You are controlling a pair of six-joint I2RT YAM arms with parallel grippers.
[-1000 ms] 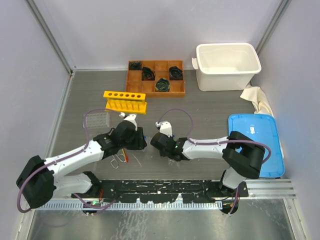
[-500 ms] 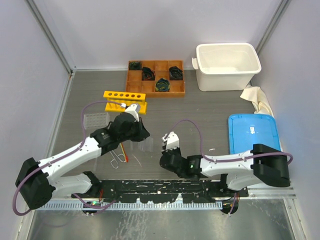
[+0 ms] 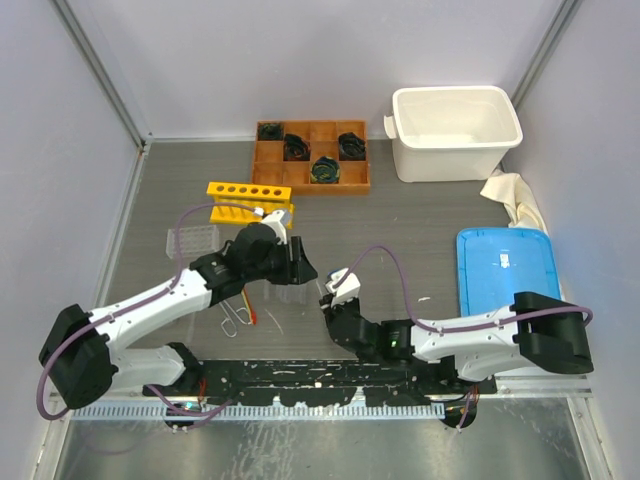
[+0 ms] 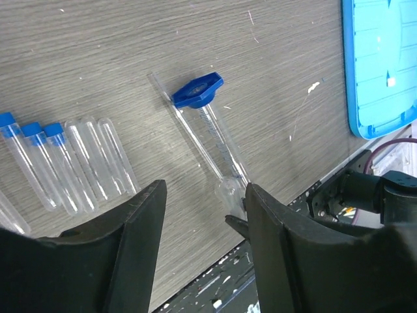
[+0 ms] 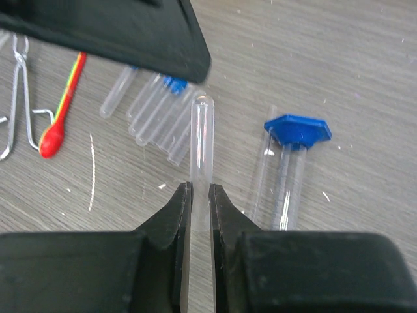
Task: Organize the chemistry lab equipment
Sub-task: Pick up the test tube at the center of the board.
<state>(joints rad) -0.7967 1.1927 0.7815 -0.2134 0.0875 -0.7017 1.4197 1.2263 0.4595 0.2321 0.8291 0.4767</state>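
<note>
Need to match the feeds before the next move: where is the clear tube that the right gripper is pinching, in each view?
Top external: too small to make out; it sits at the right gripper tip, just below picture centre.
Left wrist: low centre, the clear tube showing its rounded end.
Right wrist: dead centre, clear tube rising from the closed jaws.
Shared landmark: the blue hexagonal cap, lying close beside it in both wrist views.

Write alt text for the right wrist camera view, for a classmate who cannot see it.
The right gripper pinches a clear test tube that points away from the camera. Beyond it, more tubes lie side by side on the table, with a blue-ended cylinder to their right and a red-orange stick to their left.
</note>
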